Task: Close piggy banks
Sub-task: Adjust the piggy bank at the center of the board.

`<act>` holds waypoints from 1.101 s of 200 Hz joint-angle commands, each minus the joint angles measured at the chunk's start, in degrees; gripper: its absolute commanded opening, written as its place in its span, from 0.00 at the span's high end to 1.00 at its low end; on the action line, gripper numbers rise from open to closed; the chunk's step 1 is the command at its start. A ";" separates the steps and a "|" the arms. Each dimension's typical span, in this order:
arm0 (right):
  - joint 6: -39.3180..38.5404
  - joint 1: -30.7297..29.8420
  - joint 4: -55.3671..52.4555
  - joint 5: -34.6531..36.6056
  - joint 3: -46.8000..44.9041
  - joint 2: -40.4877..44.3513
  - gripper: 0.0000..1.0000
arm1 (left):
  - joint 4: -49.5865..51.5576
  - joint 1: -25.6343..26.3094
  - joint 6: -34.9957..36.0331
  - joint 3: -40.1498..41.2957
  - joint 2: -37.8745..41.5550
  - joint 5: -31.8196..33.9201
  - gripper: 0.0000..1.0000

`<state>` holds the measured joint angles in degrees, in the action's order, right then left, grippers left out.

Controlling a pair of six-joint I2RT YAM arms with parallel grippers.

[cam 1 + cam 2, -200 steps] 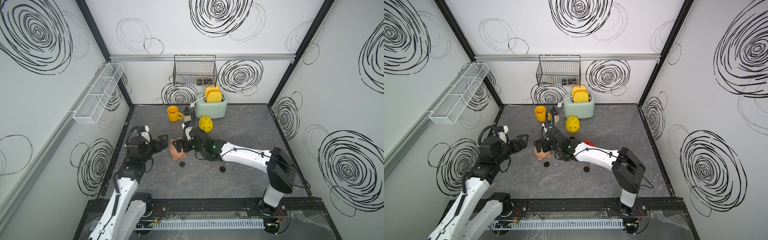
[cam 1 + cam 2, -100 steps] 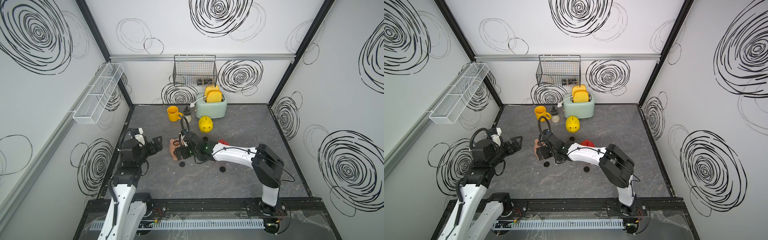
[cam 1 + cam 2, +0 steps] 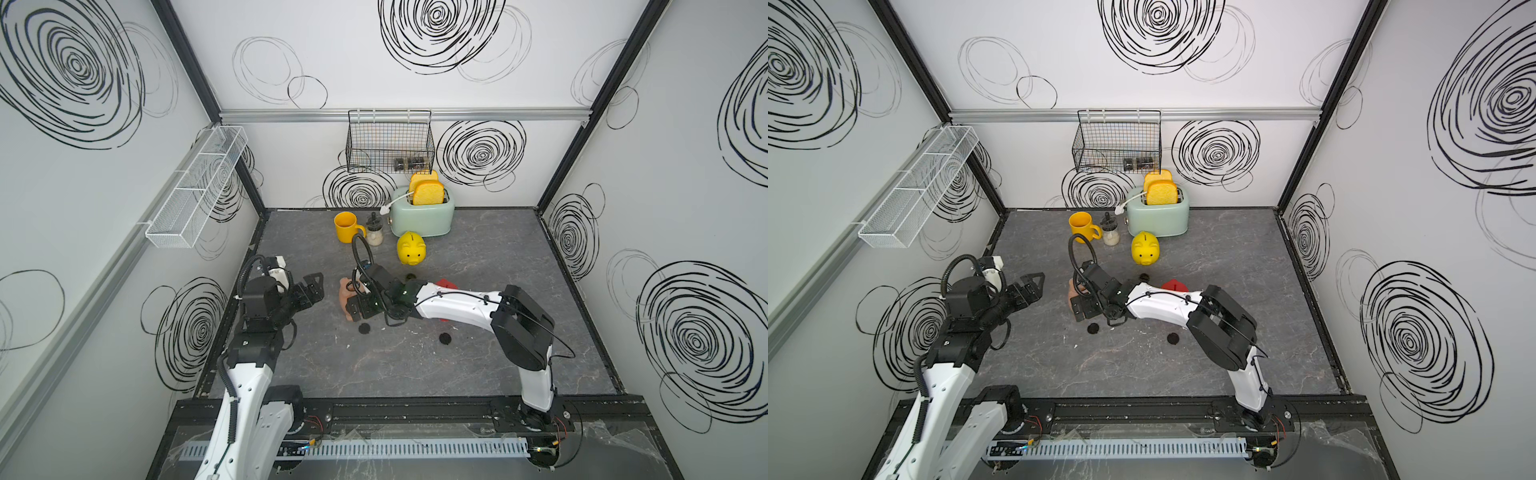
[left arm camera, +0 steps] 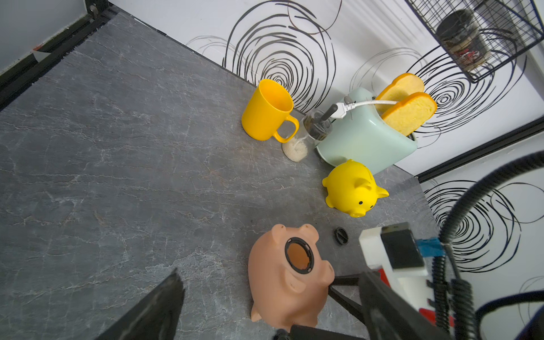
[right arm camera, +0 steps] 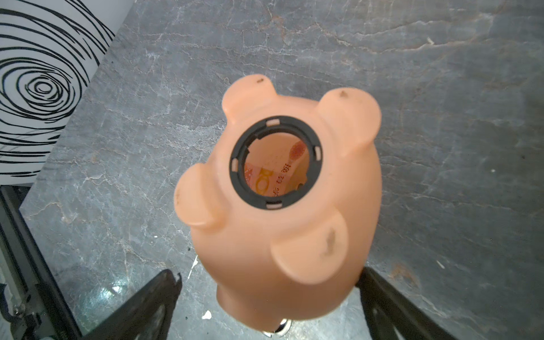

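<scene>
Left fingers (image 4: 154,307) drawn back, open, right fingers (image 5: 141,306) open flanking pink pig (image 5: 279,235), red pig (image 3: 449,284) half-hidden

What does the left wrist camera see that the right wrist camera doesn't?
Only the left wrist camera sees the yellow pig, yellow mug, toaster and a black plug. Only the right wrist camera sees paper money inside the belly hole. Both see the pink pig, belly hole open, on the grey table.
</scene>
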<state>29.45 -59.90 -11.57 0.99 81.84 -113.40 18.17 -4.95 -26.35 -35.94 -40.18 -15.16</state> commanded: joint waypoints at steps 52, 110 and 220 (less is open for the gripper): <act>-2.46 1.00 -6.05 -0.84 3.71 -3.00 0.02 | -1.10 -0.52 0.77 0.35 0.28 -0.75 0.04; -3.44 1.54 -8.06 1.18 3.81 -3.06 0.02 | -1.21 -0.56 0.77 0.42 0.55 -0.84 0.04; -5.71 2.68 -9.99 2.07 3.62 -3.04 0.02 | -1.21 0.00 0.77 0.52 0.64 -0.93 0.04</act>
<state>24.93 -57.82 -19.53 1.52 84.29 -116.29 18.17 -4.93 -26.35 -35.90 -40.05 -15.44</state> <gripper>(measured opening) 0.981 0.961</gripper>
